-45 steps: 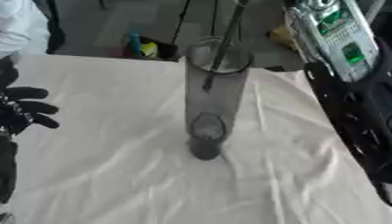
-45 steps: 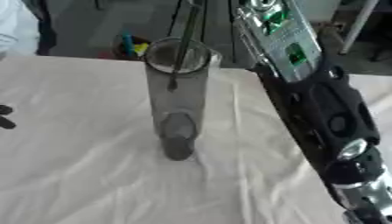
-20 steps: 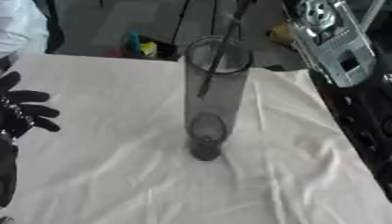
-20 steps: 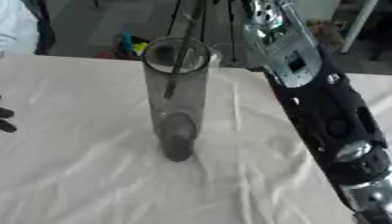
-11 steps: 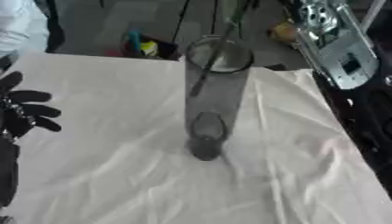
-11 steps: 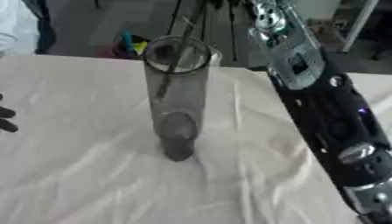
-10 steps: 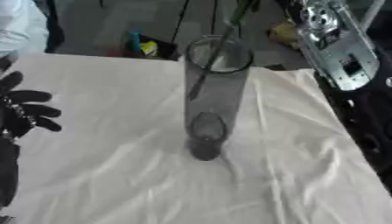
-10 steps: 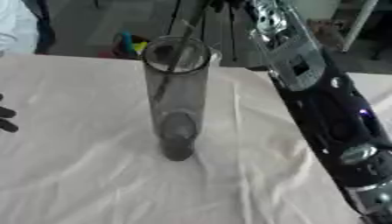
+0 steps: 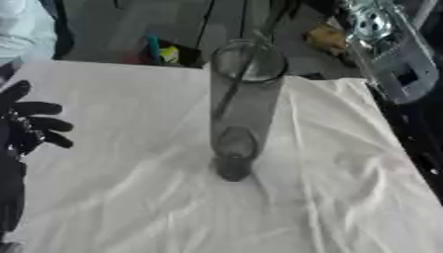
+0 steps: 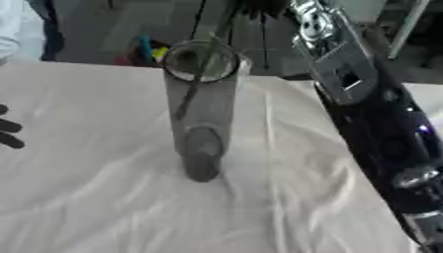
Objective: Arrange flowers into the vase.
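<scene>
Stem (image 10: 195, 81) is partway into the vase (image 9: 243, 113) mid-frame, right hand hidden up top so can't tell its grip, left hand (image 9: 26, 126) spread at left edge; I'd lower it straight, no nudging the rim.

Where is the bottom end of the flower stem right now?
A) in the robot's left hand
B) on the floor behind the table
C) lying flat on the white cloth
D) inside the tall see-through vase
D: the dark flower stem slants down through the open mouth of the clear vase, and its lower end shows inside the glass, above the white cloth.
</scene>
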Controlling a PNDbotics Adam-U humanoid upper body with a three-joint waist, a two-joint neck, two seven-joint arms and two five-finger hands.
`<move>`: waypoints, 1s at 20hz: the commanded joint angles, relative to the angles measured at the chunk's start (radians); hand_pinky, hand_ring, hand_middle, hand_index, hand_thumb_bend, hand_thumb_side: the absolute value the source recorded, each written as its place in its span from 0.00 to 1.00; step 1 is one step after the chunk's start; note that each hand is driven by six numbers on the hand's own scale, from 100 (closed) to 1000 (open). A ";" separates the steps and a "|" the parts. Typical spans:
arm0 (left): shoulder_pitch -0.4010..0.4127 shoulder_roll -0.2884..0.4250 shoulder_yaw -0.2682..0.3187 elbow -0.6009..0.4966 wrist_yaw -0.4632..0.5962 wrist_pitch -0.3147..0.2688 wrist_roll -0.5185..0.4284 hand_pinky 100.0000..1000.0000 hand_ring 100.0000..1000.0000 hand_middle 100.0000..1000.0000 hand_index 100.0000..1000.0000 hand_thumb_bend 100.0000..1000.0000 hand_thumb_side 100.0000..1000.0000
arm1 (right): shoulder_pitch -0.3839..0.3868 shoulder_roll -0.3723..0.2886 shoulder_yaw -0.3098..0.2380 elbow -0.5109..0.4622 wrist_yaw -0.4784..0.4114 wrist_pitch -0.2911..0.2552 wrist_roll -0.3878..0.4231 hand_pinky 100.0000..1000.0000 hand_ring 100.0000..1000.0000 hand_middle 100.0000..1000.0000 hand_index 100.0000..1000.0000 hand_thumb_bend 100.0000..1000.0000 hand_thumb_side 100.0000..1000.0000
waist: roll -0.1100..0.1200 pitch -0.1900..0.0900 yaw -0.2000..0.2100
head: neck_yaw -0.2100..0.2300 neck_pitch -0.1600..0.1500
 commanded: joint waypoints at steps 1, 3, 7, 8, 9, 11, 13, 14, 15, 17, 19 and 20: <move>-0.008 0.004 -0.011 -0.018 0.000 -0.001 -0.005 0.44 0.55 0.61 0.91 0.00 1.00 | -0.018 -0.037 -0.010 -0.020 0.053 -0.007 0.052 0.37 0.39 0.26 0.41 0.00 0.85 | -0.004 -0.006 -0.002 | 0.004 -0.010; -0.008 0.004 -0.011 -0.018 0.000 -0.001 -0.006 0.44 0.56 0.61 0.91 0.00 1.00 | -0.019 -0.040 -0.010 -0.022 0.083 -0.014 0.086 0.39 0.41 0.29 0.44 0.00 0.85 | -0.004 -0.006 -0.003 | 0.005 -0.010; -0.008 0.004 -0.012 -0.018 0.000 0.000 -0.006 0.44 0.56 0.61 0.91 0.00 1.00 | -0.021 -0.045 -0.015 -0.026 0.123 -0.032 0.142 0.42 0.44 0.32 0.47 0.00 0.85 | -0.005 -0.006 -0.004 | 0.007 -0.009; -0.008 0.004 -0.012 -0.018 0.000 0.000 -0.007 0.44 0.56 0.61 0.91 0.00 1.00 | -0.022 -0.045 -0.016 -0.028 0.129 -0.036 0.150 0.42 0.44 0.33 0.47 0.00 0.85 | -0.005 -0.006 -0.004 | 0.008 -0.009; -0.008 0.004 -0.012 -0.018 0.000 0.000 -0.007 0.44 0.56 0.61 0.91 0.00 1.00 | -0.022 -0.046 -0.017 -0.029 0.134 -0.040 0.157 0.42 0.45 0.34 0.48 0.00 0.85 | -0.006 -0.006 -0.004 | 0.009 -0.010; -0.008 0.005 -0.012 -0.018 0.000 0.000 -0.007 0.44 0.56 0.61 0.91 0.00 1.00 | -0.022 -0.048 -0.018 -0.032 0.140 -0.045 0.168 0.44 0.46 0.36 0.50 0.00 0.86 | -0.006 -0.006 -0.003 | 0.009 -0.009; -0.009 0.005 -0.012 -0.018 0.001 0.000 -0.008 0.44 0.56 0.61 0.91 0.00 1.00 | -0.022 -0.049 -0.020 -0.034 0.145 -0.048 0.175 0.47 0.48 0.38 0.52 0.00 0.86 | -0.007 -0.006 -0.003 | 0.010 -0.009; -0.009 0.005 -0.012 -0.018 0.001 0.000 -0.008 0.44 0.56 0.61 0.91 0.00 1.00 | -0.023 -0.050 -0.020 -0.036 0.147 -0.049 0.179 0.48 0.50 0.40 0.53 0.00 0.86 | -0.007 -0.006 -0.003 | 0.011 -0.009; -0.009 0.005 -0.013 -0.018 0.001 0.000 -0.008 0.44 0.56 0.61 0.91 0.00 1.00 | -0.024 -0.051 -0.021 -0.037 0.149 -0.051 0.183 0.49 0.51 0.40 0.54 0.00 0.87 | -0.008 -0.006 -0.003 | 0.011 -0.009; -0.009 0.005 -0.013 -0.018 0.001 0.000 -0.009 0.44 0.56 0.61 0.91 0.00 1.00 | -0.024 -0.053 -0.023 -0.041 0.149 -0.053 0.191 0.50 0.51 0.41 0.54 0.00 0.88 | -0.009 -0.006 -0.003 | 0.013 -0.009; -0.009 0.005 -0.013 -0.018 0.001 0.000 -0.009 0.44 0.56 0.61 0.91 0.00 1.00 | -0.022 -0.054 -0.026 -0.046 0.145 -0.053 0.201 0.50 0.52 0.41 0.55 0.00 0.90 | -0.009 -0.006 -0.003 | 0.014 -0.008; -0.009 0.005 -0.013 -0.018 0.001 0.000 -0.009 0.44 0.56 0.61 0.91 0.00 1.00 | -0.022 -0.056 -0.028 -0.049 0.141 -0.052 0.206 0.51 0.52 0.42 0.55 0.00 0.91 | -0.009 -0.006 -0.003 | 0.015 -0.008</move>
